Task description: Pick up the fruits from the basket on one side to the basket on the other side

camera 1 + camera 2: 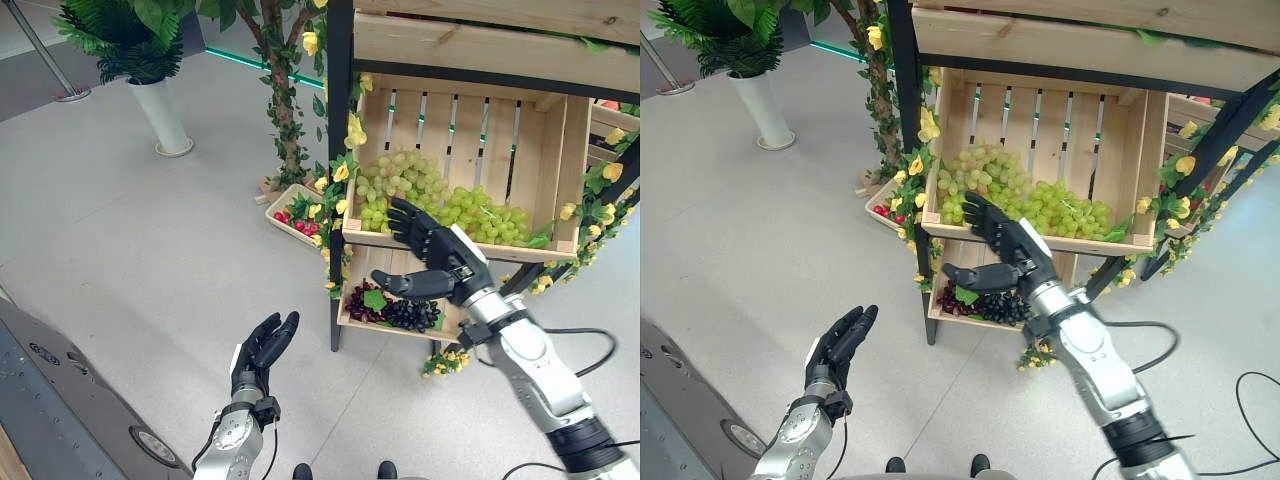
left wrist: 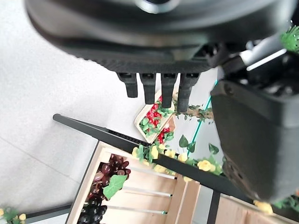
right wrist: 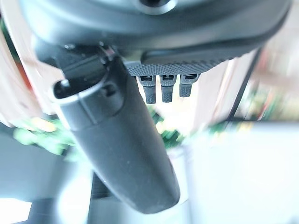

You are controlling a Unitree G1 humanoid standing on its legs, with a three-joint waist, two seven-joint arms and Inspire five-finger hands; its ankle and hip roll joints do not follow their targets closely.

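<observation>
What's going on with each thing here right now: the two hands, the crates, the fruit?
Right hand: open, empty, raised in front of the green grapes.
Left hand: open, empty, held well above the floor.
Green grapes: heaped in the upper wooden crate, untouched.
Dark grapes: lying in the lower crate.
Red fruit: in a small tray on the floor.

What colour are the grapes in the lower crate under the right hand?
Dark purple to black grapes, with a green leaf; clearest in the left eye view.
</observation>
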